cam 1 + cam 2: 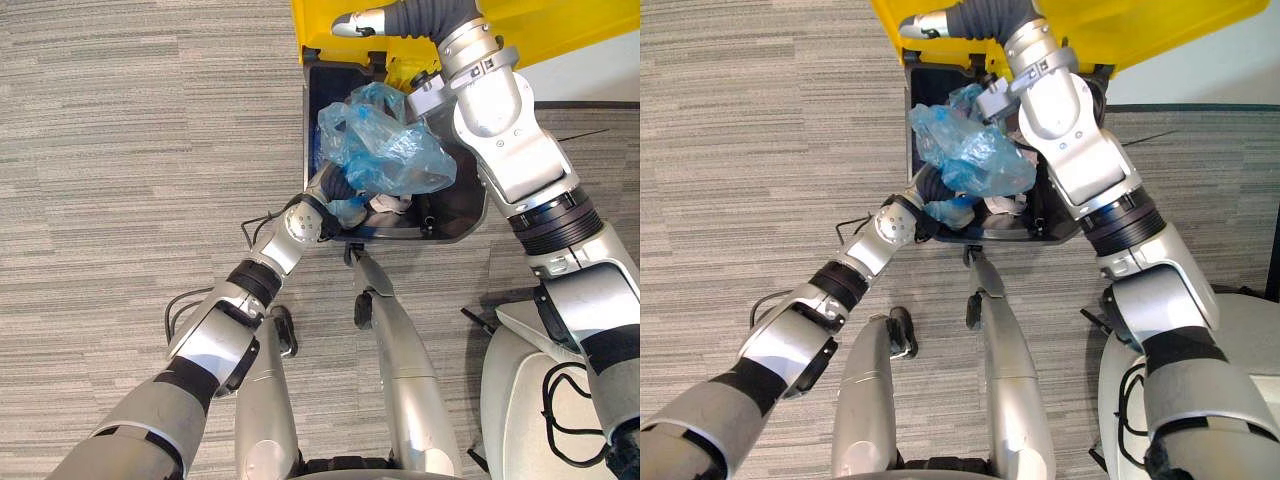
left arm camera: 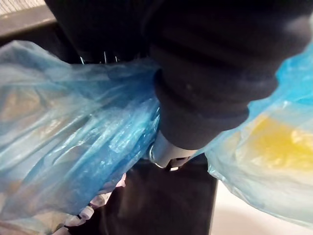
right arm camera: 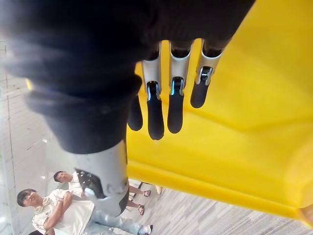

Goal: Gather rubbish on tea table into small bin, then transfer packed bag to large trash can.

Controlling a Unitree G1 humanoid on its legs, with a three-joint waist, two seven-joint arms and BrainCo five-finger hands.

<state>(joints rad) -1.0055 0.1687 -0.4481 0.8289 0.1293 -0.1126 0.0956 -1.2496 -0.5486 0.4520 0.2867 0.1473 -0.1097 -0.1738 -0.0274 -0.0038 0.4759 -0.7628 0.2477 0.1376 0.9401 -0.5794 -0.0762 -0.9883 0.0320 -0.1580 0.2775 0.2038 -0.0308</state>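
One crumpled clear-blue bag (image 1: 390, 150), left hand (image 2: 210, 83) within, grip unclear; right hand (image 1: 362, 20) straight-fingered at yellow lid (image 1: 560, 25)

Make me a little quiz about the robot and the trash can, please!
1. What colour is the plastic bag at the open trash can? A) red B) blue C) green
2. True or false: the right robot hand lays straight fingers against the yellow lid.
3. Which robot hand is down at the bag?

Key: 1 B. 2 True. 3 The left robot hand.
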